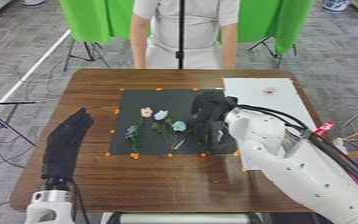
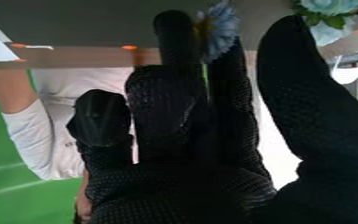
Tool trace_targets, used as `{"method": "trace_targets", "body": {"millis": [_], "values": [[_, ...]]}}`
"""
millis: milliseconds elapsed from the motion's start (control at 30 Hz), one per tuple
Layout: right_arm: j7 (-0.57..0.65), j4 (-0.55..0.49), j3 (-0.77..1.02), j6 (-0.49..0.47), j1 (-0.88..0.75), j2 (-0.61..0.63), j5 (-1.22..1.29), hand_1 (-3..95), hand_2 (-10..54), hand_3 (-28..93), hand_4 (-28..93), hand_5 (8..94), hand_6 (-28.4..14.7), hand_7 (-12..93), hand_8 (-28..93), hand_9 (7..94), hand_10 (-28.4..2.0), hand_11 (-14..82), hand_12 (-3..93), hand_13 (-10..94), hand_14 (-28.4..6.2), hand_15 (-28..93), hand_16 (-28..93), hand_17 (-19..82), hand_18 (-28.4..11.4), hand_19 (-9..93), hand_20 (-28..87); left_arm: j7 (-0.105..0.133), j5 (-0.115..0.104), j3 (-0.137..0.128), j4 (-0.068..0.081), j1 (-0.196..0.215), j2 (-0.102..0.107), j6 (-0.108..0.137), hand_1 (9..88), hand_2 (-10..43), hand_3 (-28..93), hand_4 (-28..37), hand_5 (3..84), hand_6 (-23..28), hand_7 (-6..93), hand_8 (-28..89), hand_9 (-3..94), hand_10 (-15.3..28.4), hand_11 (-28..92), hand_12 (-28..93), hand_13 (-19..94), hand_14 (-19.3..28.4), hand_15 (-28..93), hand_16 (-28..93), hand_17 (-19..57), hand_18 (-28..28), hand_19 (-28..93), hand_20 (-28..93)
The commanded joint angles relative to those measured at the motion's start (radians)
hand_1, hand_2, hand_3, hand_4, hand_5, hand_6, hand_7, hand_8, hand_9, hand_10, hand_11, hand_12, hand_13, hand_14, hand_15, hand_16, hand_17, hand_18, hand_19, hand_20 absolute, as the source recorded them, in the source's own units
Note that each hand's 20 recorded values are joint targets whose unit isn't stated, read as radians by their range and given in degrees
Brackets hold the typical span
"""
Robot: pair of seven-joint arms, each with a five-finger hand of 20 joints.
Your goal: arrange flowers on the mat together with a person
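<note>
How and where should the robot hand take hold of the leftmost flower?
Probably by its leafy green stem, pinched from above across its width: it lies flat on the dark mat, running from the blue bloom toward the robot.

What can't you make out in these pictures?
Head view: part of the black mat, hidden by the right hand.
Head view: what the pink thing on the white sheet is; too small.
Right wrist view: part of the blue flower, hidden by the right hand.
Right wrist view: the rest of the paler flowers, cut off by an edge.
</note>
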Motion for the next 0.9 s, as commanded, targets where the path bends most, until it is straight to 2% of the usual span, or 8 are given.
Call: {"method": "trace_targets", "body": {"millis": [33,133,367,400,600,700,767,900], "values": [[0.009,-0.018,0.012,-0.006,-0.007,0.012,0.008,40.0,-9.5,74,-26,59.3,5.3,17,-13,65.7,-15.0,10.9,16.6,78,-6.6,65,31,42,-21.5,93,51,-0.015,0.004,-0.003,0.002,0.005,-0.006,-0.015,23.6,-6.1,67,-18.5,45.3,2.9,10.0,-5,38.9,11.1,9,18,31,14.5,8,6,3.9,11.7,1,17],[0.003,-0.018,0.013,0.002,-0.011,0.016,0.007,38.9,-9.5,74,-26,59.2,4.5,16,-13,64.9,-15.0,9.2,15.7,79,-6.5,62,31,42,-21.6,93,50,-0.014,0.005,-0.003,0.003,0.004,-0.007,-0.016,23.7,-6.1,67,-18.6,45.2,2.8,10.1,-5,38.9,11.1,9,18,31,14.6,8,6,3.7,11.9,1,17],[-0.003,-0.020,0.009,0.024,-0.013,0.018,0.017,37.3,-9.5,73,-25,57.8,-0.5,14,-12,65.6,-12.8,10.1,15.7,79,-8.3,60,30,41,-22.5,92,50,-0.014,0.005,-0.004,0.001,0.007,-0.008,-0.016,23.7,-5.8,67,-18.5,45.2,2.9,10.0,-5,38.9,11.2,9,18,31,14.6,8,6,3.6,12.1,1,17],[0.002,-0.021,0.009,0.019,-0.011,0.020,0.020,36.8,-9.5,73,-24,57.7,-0.7,14,-12,66.6,-12.8,10.3,15.6,79,-8.4,60,30,41,-22.6,92,51,-0.015,0.004,-0.004,0.005,0.001,-0.007,-0.018,23.8,-5.8,67,-18.5,45.2,2.9,10.0,-5,38.9,11.2,9,18,31,14.6,8,6,3.6,12.1,1,17],[0.004,-0.022,0.011,0.002,-0.009,0.020,0.022,34.9,-9.5,73,-23,55.2,-1.8,13,-11,69.3,-13.7,12.1,16.4,77,-9.2,60,31,40,-23.0,91,51,-0.012,0.006,-0.006,0.003,0.004,-0.010,-0.017,23.5,-6.0,67,-18.3,45.1,2.8,10.1,-5,38.9,11.1,9,18,31,14.6,8,6,3.6,12.1,1,17],[0.000,-0.024,0.012,0.004,-0.011,0.021,0.025,33.7,-9.5,73,-22,55.6,-2.4,13,-11,65.3,-14.9,11.3,16.4,74,-10.3,60,31,38,-23.0,91,52,-0.013,0.005,-0.007,0.001,0.007,-0.011,-0.018,23.6,-6.0,67,-18.4,45.1,2.8,10.2,-5,38.9,11.1,9,18,31,14.6,8,6,3.6,12.1,1,17],[-0.001,-0.023,0.012,0.004,-0.010,0.019,0.026,32.3,-9.5,73,-22,59.0,-2.8,13,-11,60.3,-15.4,8.9,15.6,73,-10.6,58,30,37,-22.8,90,52,-0.013,0.005,-0.005,0.002,0.005,-0.011,-0.016,23.7,-6.0,67,-18.6,45.1,2.8,10.1,-5,38.9,11.1,9,18,31,14.7,8,6,3.5,12.1,1,17],[0.002,-0.022,0.010,0.005,-0.010,0.018,0.032,31.2,-9.5,73,-21,65.4,-3.3,13,-11,56.0,-16.2,6.9,14.1,73,-10.7,54,28,37,-22.7,88,52,-0.011,0.005,-0.005,0.002,0.005,-0.010,-0.017,23.6,-6.1,67,-18.5,45.1,2.7,10.2,-5,38.9,11.1,9,18,31,14.5,8,6,3.5,12.1,1,17]]}}
